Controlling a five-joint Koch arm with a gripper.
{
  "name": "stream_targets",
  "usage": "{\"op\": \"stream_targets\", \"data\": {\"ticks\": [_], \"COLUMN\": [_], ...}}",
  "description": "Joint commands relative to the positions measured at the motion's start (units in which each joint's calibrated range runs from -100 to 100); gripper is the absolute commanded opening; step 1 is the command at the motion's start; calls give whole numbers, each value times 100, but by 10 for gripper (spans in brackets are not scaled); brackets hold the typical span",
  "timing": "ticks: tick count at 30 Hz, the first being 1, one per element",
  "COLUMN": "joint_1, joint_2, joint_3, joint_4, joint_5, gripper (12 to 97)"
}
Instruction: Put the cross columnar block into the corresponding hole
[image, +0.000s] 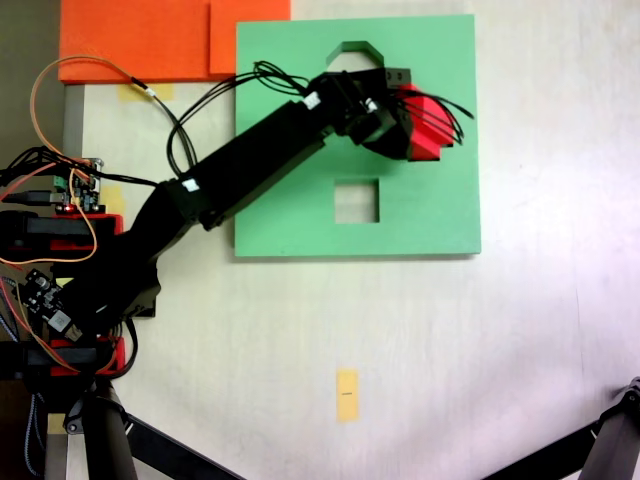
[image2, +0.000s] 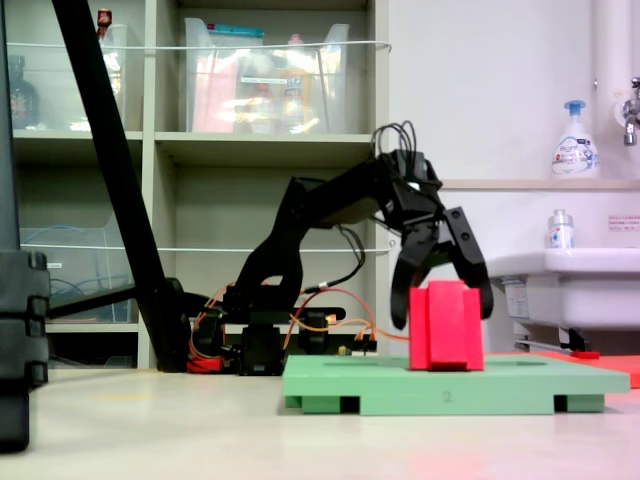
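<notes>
Red foam, plus-section: cross columnar block (image2: 445, 326), upright at centre-right of the low fixed view, base on or in the green foam board (image2: 455, 383); from above, seen at upper right of the board (image: 432, 125), partly under the arm. End effector (image2: 441, 300) partly open, fingers gripping the block's upper sides. Green board flat on the pale counter (image: 400, 340); square cutout (image: 357, 200) near the board's lower edge, octagonal cutout (image: 354, 55) at its top edge. Corresponding plus-shaped hole not visible, presumably beneath block and end effector. Orange foam sheets (image: 150, 40) in the upper left corner, yellow tape strip (image: 347, 394) at lower centre. Seating depth undetermined: block stands tall above the board surface, so likely only partly entered or resting on top. Advice for the step: confirm the arms of the plus align with the cutout, press straight down without tilt, then lift clear vertically so the fingers avoid dragging the foam.
</notes>
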Motion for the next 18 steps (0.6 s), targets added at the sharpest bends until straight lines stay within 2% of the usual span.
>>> {"op": "stream_targets", "data": {"ticks": [1,12,18], "joint_1": [-107,-137,-78], "joint_2": [344,1014,-19], "joint_3": [259,618,618], "joint_4": [640,621,81], "joint_5": [29,29,34], "gripper": [445,450,449]}}
